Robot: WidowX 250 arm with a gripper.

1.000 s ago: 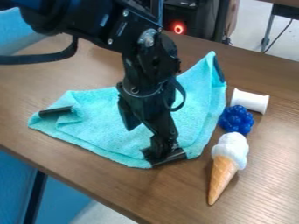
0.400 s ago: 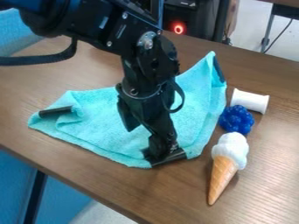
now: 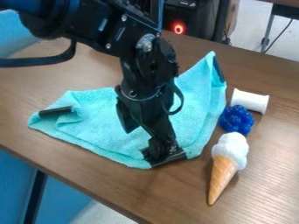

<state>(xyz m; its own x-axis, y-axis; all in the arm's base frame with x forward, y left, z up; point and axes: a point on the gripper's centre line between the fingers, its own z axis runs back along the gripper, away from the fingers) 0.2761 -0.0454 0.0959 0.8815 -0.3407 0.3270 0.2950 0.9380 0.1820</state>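
The black gripper [image 3: 159, 154] hangs over the front corner of a turquoise cloth [image 3: 105, 127], its tip at a black clip [image 3: 170, 158] on that corner. Whether it grasps the clip or only touches it, I cannot tell. The cloth lies spread on the wooden table, with a second black clip [image 3: 55, 111] on its left corner and a dark one [image 3: 218, 70] along its raised back right corner. The arm hides the cloth's middle.
Right of the cloth stand, from back to front, a white spool [image 3: 250, 101], a blue berry-like toy [image 3: 236, 119] and a toy ice cream cone [image 3: 223, 173]. The wooden table [image 3: 116, 188] has its front edge running diagonally at lower left.
The arm and its wrist have shifted very slightly left, while the gripper's tip stays by the same clip. The cloth and toys have not moved.
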